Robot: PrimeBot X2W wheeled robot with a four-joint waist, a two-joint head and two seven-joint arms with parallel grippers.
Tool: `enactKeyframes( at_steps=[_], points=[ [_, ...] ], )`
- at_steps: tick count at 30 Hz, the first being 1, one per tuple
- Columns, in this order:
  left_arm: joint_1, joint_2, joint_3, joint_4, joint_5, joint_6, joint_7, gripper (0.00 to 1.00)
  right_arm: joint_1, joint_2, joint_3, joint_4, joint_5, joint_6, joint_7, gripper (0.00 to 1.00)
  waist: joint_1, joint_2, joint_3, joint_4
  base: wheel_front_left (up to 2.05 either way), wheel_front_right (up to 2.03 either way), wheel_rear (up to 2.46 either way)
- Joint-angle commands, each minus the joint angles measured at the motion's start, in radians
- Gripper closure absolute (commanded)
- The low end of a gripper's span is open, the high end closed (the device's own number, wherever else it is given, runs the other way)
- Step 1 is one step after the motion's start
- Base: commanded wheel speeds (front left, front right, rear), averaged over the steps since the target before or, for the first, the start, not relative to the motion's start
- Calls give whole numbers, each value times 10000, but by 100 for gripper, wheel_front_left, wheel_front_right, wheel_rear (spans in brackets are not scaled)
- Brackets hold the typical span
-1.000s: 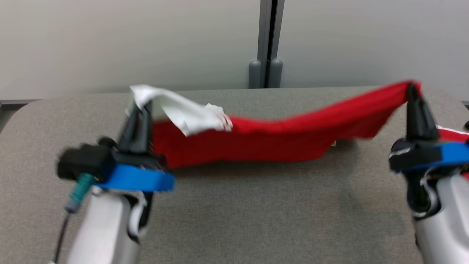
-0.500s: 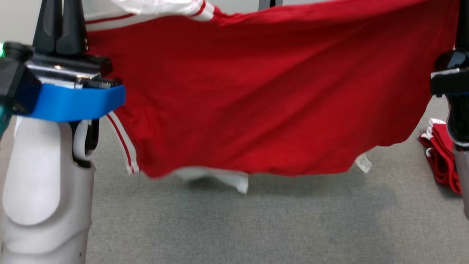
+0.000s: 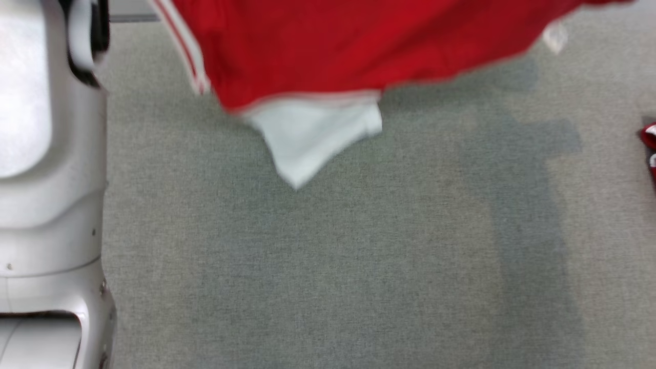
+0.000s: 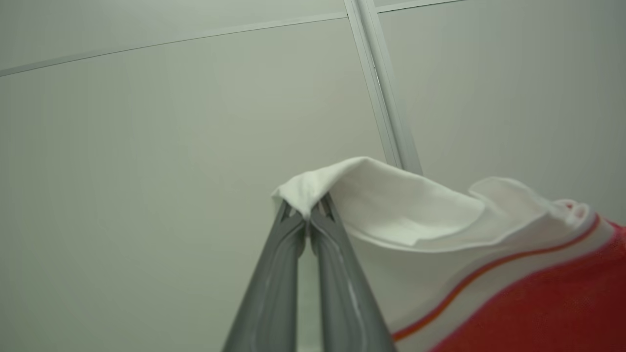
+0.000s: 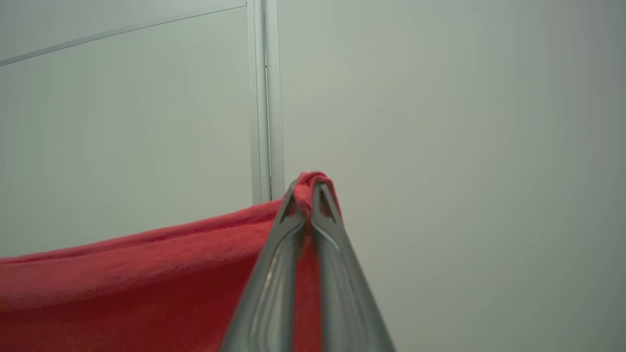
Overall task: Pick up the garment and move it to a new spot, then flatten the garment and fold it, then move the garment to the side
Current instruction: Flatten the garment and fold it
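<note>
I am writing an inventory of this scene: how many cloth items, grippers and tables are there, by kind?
Cloth items: 2, the hanging red fabric garment with white parts and a red-and-white cloth bundle at the head view's right edge.
Grippers: 2, left gripper and right gripper, each shut on that garment.
Tables: 1, the grey fabric-covered table.
Total: 5.

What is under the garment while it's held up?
Under the garment the head view shows the grey table with the garment's shadow; its white sleeve dangles above it. The table strip behind the red cloth at the top is covered.
</note>
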Motion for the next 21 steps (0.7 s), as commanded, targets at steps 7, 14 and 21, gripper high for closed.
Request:
enactKeyframes(
  at_steps=[7,14,21],
  points=[
    [-102,-340,100,-703,19,277,-33,100,-118,-96,-683,-576,-699,3,-30,100,-5,-4,881,465,0,0,0],
    [2587,-839,-103,-834,-290,224,-37,100,2326,58,-941,49,-281,3,-36,100,-5,-4,850,655,0,0,0],
    [5895,-1049,-466,-479,-709,-25,-40,100,5286,611,-852,622,328,3,-37,100,-5,-4,337,491,0,0,0]
  ],
)
